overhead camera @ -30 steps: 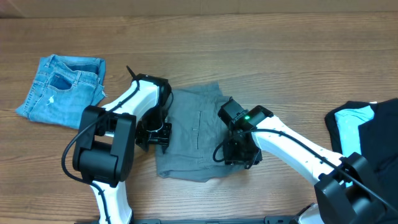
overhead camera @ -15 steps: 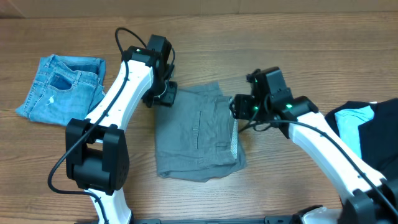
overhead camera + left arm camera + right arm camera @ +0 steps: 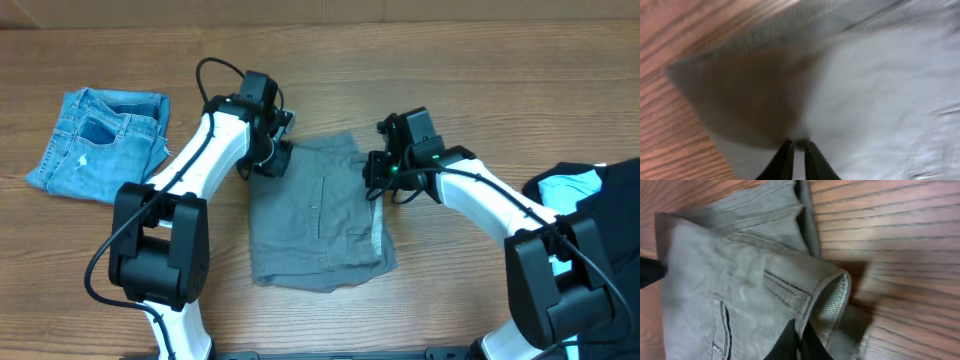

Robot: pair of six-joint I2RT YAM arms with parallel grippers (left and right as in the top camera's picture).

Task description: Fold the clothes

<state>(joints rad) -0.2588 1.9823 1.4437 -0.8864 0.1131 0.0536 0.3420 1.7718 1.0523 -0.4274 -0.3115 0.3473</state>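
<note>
**Both end effectors pinch the far edge of the shorts**

The grey shorts (image 3: 315, 215) lie flat in the middle of the table (image 3: 450, 60), folded into a rough upright rectangle. Their far edge points away from the robot.

The left end effector (image 3: 276, 158) sits at the far-left corner of the shorts, directly over the cloth there. In the left wrist view, which is blurred, its two dark fingers (image 3: 784, 161) are drawn almost together. Only a thin sliver of pale grey cloth shows in the slit between them, so they pinch the fabric. Beyond the fingertips the corner of the shorts stands a little off the wood, with a dark shadow beneath it.

The right end effector (image 3: 374, 184) is at the right edge of the shorts, towards the far-right corner. In the right wrist view its fingers (image 3: 788, 341) are pressed together on the seamed edge of the cloth. Just beyond them the edge curls up and over, showing a paler mesh-like lining (image 3: 832, 300). A slit pocket (image 3: 722, 316) runs along the grey cloth to the left of the fingers. From overhead, the same pale lining shows as a narrow strip down the right edge of the shorts, nearer than the end effector.

The two end effectors are level with each other across the far part of the shorts, one on each side.

A pair of denim shorts (image 3: 100, 140) lies well apart at the far left of the table. The black and light-blue garments (image 3: 600, 215) lie at the right edge, clear of the grey shorts.
</note>
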